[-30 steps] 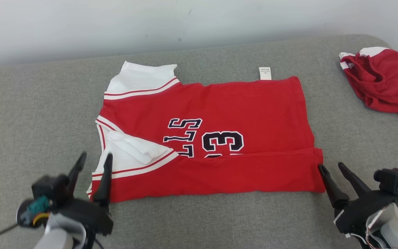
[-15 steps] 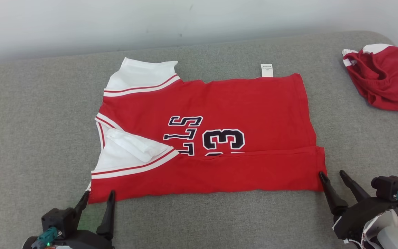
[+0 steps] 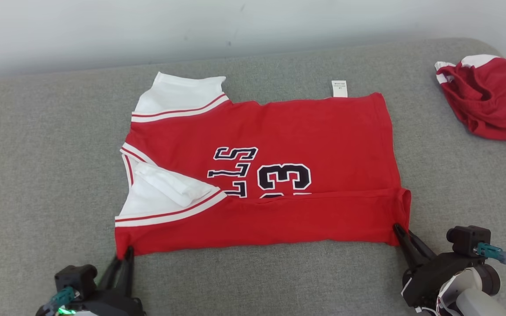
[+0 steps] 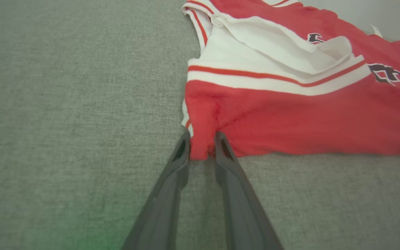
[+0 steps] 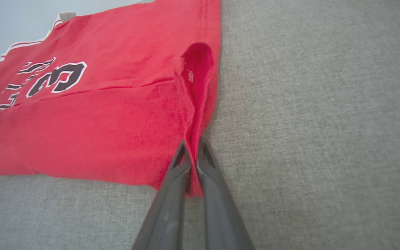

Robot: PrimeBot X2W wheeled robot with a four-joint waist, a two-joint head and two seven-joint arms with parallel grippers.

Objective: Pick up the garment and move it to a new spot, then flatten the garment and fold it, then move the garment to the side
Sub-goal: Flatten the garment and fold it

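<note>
Head view | left gripper [image 3: 124,255]: jaws narrow, pinching garment [image 3: 279,131] front-left corner | right gripper [image 3: 400,230]: clamped on front-right corner | mid-bench [image 3: 37,153]

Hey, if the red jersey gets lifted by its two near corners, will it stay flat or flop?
Likely floppy: the red jersey puckers where the right gripper pinches it. It looks thin and light, so it will probably sag between the corners. The loose white sleeve may fall open.
</note>
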